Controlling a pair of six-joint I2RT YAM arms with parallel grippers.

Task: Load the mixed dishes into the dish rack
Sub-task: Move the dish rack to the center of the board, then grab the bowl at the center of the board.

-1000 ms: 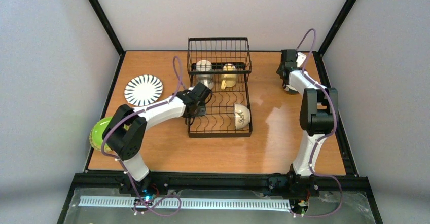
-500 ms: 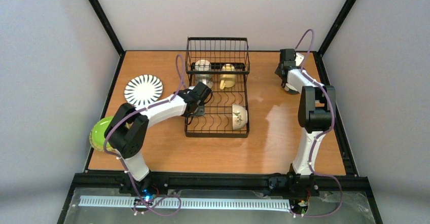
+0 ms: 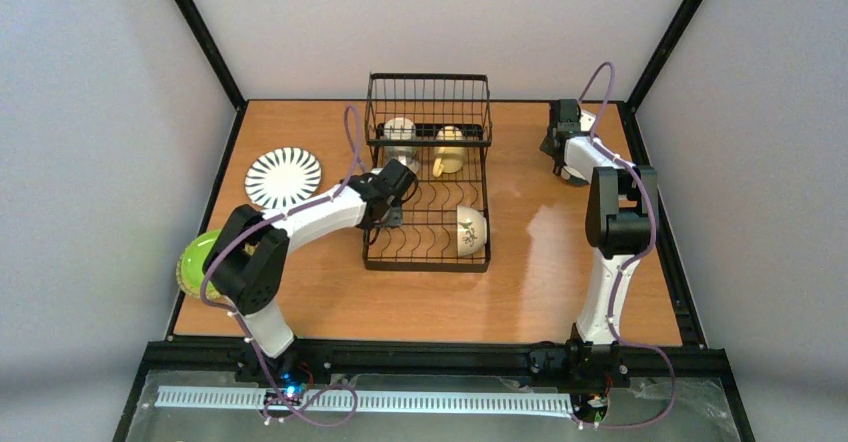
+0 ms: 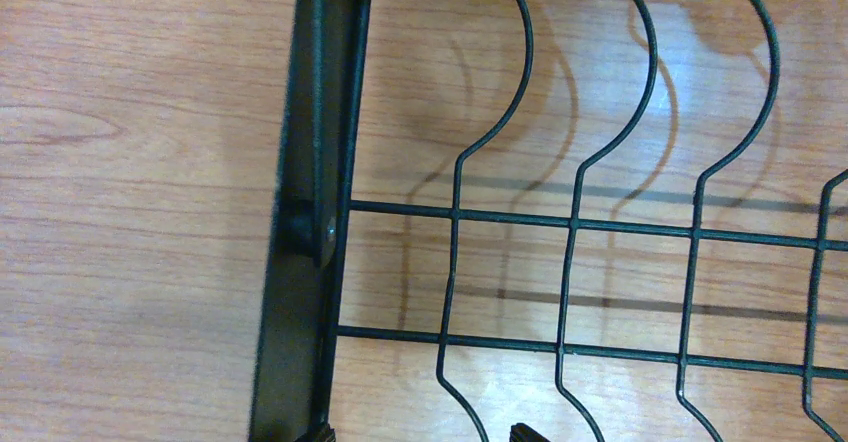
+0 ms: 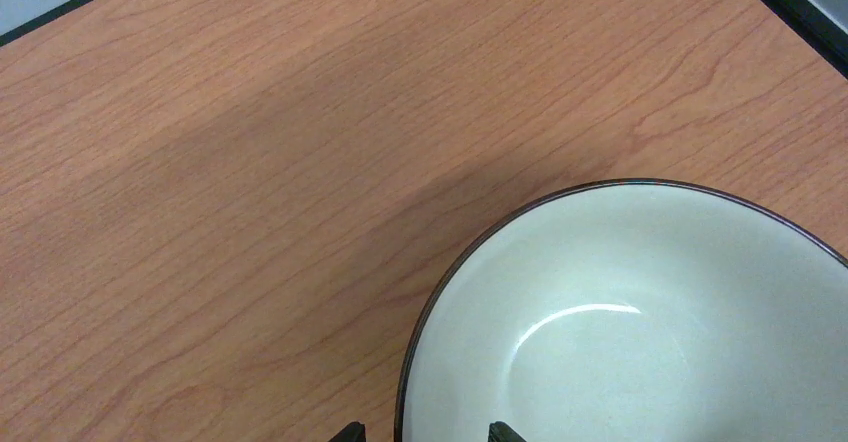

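- Dish rack (image 3: 428, 212): left gripper (image 4: 419, 432) apart over its left edge; could snag, drag it.
- Right gripper (image 5: 424, 432) apart astride bowl (image 5: 640, 322) rim, right of rack; may slip.

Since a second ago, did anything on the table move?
Yes. The dish rack slid a little left, carrying its bowl, cream mug and yellow mug, and the left gripper at its left edge went along; its jaws now stand open. The right gripper drifted slightly left over the other bowl. The striped plate and green plate stayed put.
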